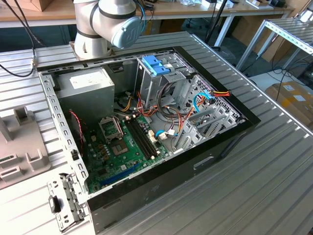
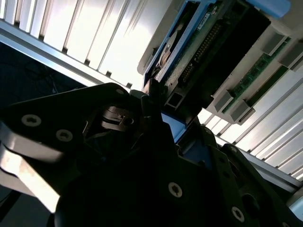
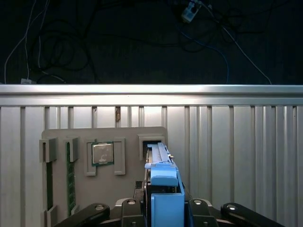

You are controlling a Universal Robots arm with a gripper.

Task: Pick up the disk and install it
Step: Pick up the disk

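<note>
A flat grey plastic holder tray (image 3: 94, 194) ahead of the claw (image 3: 165, 203) keeps the rectangular silver-metal disk (image 3: 157, 153) in its blue frame upright on edge, so the claw, clenched, can grasp its two flat sides.

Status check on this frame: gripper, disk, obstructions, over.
Gripper astride the disk, grip unconfirmed. Disk on edge, blue-framed, slotted in grey tray. Processor chip and memory sticks alongside, apart from it.
</note>
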